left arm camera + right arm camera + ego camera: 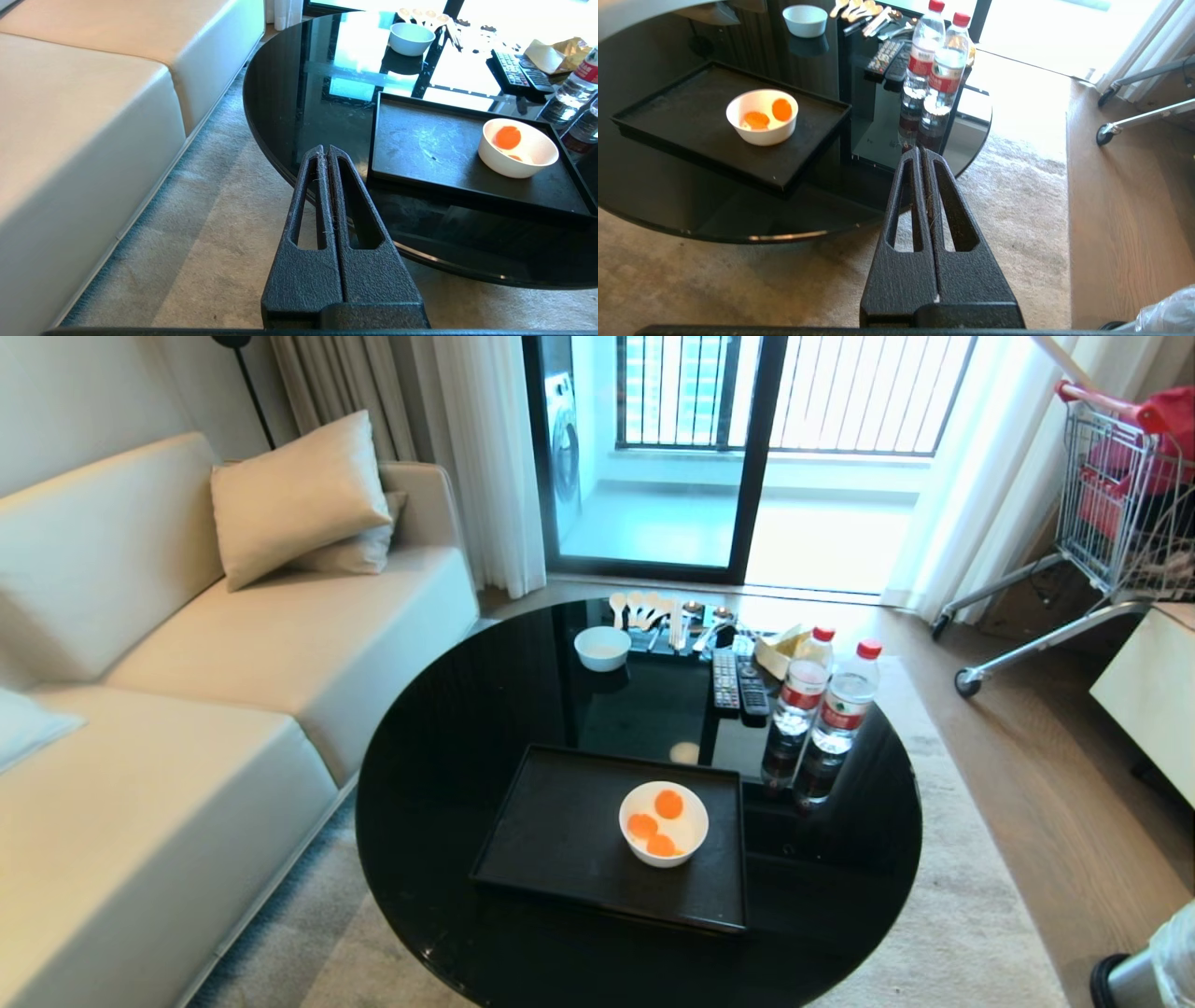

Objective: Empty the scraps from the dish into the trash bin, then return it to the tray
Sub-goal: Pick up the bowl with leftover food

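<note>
Beside the table, over the carpet: both hands hang short of the glossy black table (448, 784), neither showing in the head view.
Right hand (923, 151): fingers pressed shut, holding nothing, pointing toward two water bottles (831, 700) at the table's right edge.
Left hand (324, 150): fingers likewise closed and empty, poised over the carpet (224, 233) between sofa (187, 644) and table rim.
Dish (663, 823): small white bowl sitting inside the tray (560, 831), toward its right side, upright and untouched.
Scraps (653, 826): three orange carrot slices lying in the dish; only two show clearly from the wrist views.
Trash bin (1134, 980): shiny metal, on the floor at the robot's near right, well apart from the table.
Step in hand: none begun, by the look of it; the dish is not yet picked up.
Next move: a hand would likely need to open, reach the dish's rim and lift it level so the slices stay in.
Hard to make out: the bin is cut off by the frame, only its side and crinkled liner (1167, 310) showing; its mouth is unseen.
Also on the table: a second white bowl (602, 647), spoons and remotes at the far side.
</note>
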`<state>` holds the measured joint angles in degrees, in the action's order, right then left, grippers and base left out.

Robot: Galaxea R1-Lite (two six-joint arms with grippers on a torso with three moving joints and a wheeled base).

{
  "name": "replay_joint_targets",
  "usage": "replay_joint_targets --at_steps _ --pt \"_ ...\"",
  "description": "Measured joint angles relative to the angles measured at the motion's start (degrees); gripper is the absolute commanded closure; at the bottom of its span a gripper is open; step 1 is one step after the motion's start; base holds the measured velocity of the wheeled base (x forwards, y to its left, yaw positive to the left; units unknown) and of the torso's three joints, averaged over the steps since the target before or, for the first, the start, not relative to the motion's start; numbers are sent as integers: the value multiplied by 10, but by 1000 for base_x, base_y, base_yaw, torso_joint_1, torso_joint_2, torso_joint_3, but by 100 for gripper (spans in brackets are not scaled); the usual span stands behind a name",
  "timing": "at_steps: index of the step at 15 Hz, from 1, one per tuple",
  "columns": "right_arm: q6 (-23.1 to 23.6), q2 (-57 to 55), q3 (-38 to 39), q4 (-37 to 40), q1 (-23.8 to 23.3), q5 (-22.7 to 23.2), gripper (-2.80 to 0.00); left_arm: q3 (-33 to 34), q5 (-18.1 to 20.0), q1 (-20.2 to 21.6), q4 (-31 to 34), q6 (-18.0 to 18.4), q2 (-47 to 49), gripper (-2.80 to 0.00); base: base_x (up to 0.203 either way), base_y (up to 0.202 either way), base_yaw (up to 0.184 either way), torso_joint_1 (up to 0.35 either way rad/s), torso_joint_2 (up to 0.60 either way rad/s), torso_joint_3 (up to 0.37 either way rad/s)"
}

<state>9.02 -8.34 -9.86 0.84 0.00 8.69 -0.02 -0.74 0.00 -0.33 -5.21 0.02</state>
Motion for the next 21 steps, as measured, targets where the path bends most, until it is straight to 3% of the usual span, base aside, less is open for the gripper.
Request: replay_joint_targets --at_steps 4,9,17,21 --pt "4 -165 -120 -33 2 8 0 0 0 0 0 0 0 0 0 0 0 0 0 0" --pt "22 -363 -265 -42 56 11 0 0 0 0 0 0 0 0 0 0 0 0 0 0" --pt "29 -641 -381 -43 133 10 0 0 0 0 0 0 0 0 0 0 0 0 0 0" --pt "-28 -774 -438 -29 188 5 0 0 0 0 0 0 0 0 0 0 0 0 0 0"
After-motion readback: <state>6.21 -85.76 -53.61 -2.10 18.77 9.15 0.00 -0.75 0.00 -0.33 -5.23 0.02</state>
